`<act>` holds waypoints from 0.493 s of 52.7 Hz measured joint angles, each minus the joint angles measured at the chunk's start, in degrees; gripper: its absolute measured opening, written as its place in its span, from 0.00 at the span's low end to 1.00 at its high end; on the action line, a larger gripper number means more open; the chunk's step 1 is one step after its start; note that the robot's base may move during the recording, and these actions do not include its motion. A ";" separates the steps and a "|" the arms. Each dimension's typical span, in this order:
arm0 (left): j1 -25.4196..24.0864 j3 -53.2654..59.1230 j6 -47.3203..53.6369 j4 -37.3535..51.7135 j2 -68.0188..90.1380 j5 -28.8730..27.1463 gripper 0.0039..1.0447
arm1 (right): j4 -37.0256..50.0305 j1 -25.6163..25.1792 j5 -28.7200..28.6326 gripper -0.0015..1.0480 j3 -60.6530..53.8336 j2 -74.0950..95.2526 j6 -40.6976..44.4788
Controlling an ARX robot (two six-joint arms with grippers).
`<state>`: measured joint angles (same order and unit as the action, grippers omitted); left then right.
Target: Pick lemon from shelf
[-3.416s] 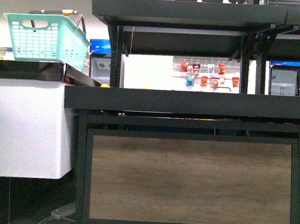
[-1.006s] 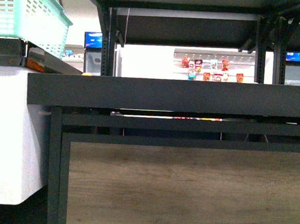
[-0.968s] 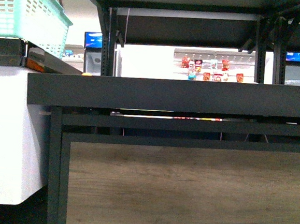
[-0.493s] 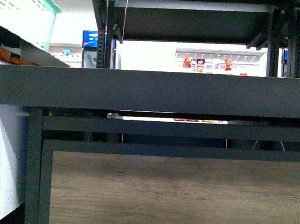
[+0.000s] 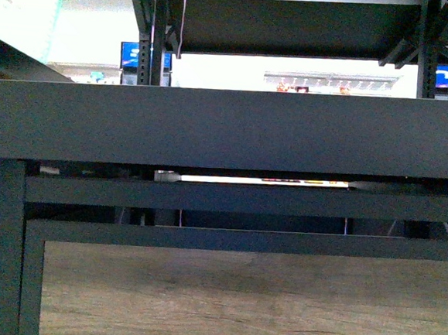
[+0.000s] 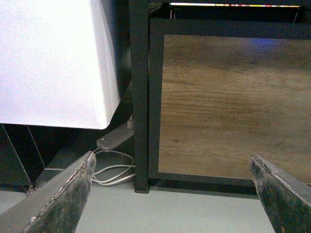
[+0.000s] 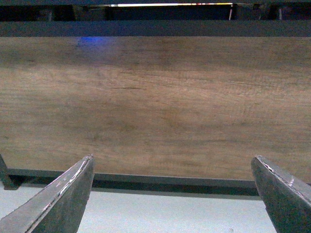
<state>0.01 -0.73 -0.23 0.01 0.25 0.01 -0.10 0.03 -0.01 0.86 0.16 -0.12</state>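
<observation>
Straight ahead of the left gripper [image 6: 171, 158], whose dark, scuffed fingers [image 6: 63, 194] stand wide apart with nothing between them, rises the brown wood-grain panel [image 6: 233, 107] of the shelf [image 5: 227, 129], set in its black metal frame. Between that gripper's fingers also stands a black frame post [image 6: 140, 97], which meets the pale floor [image 6: 194, 213]. Past the post, away from the panel, a white cabinet [image 6: 53, 58] hangs over a white power strip [image 6: 114, 141] and loose white cables [image 6: 112, 172].

The right gripper [image 7: 172, 158] faces the same panel squarely, its fingers [image 7: 58, 194] likewise spread wide and empty, the frame's lower bar and a strip of floor showing between them.

Higher than the panel both grippers look at, the front view is filled by the thick dark edge of a wide flat tier, with a second dark tier [image 5: 289, 25] above it. The edge hides the tier's top surface from this low angle, so the lemon's place on the shelf cannot be told. A teal plastic basket [image 5: 23, 4] shows at the far upper corner on the robot's left. Bright shop displays glow through the gap between the tiers.
</observation>
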 joint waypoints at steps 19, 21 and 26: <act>0.00 0.00 0.00 0.00 0.00 0.00 0.93 | 0.00 0.00 0.00 0.93 0.00 0.00 0.00; 0.00 0.00 0.00 -0.02 0.00 0.00 0.93 | 0.00 0.00 0.00 0.93 0.00 0.00 0.00; 0.00 0.00 0.00 -0.02 0.00 0.00 0.93 | 0.00 0.00 0.00 0.93 0.00 0.00 0.00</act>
<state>0.01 -0.73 -0.23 -0.01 0.25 0.01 -0.10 0.03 -0.01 0.86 0.16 -0.12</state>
